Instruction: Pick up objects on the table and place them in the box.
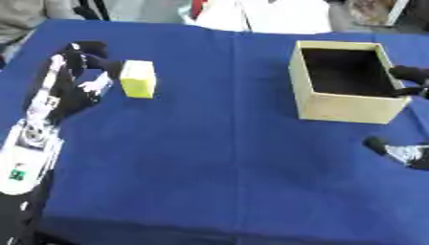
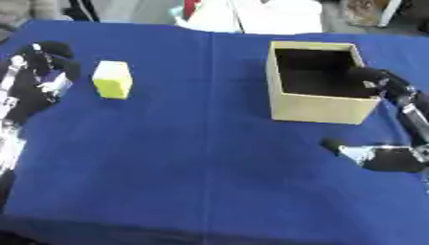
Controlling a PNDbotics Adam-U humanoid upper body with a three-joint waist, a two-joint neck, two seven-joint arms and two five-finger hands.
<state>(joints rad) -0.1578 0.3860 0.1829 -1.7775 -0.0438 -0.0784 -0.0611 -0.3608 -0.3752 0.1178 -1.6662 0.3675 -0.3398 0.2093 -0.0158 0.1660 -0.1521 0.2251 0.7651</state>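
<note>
A blue cloth covers the desk, with a crease running down its middle. On the left part of it stands a yellow block, upright and slightly tilted, the one loose thing to be seen on the cloth. The left hand reaches in from the left edge and sits clear of the block on its left; its dark fingers are spread and only lightly bent, with a clear gap between the fingertips and the block; they are not curled round the block. Well apart to the right stands the open box, tan outside and dark within; its depth is in shadow, so what lies in it cannot be made out. Between block and box the cloth shows only its crease. The right hand lies low at the right side, in front of the box, with one finger stretched out toward the left and holding nothing; more of the same arm rises beside the box's right wall, with a dark rounded part overlapping the box's right rim. That hand is partly cut off by the picture's edge. Along the far edge of the desk lie white sheets, blurred.
</note>
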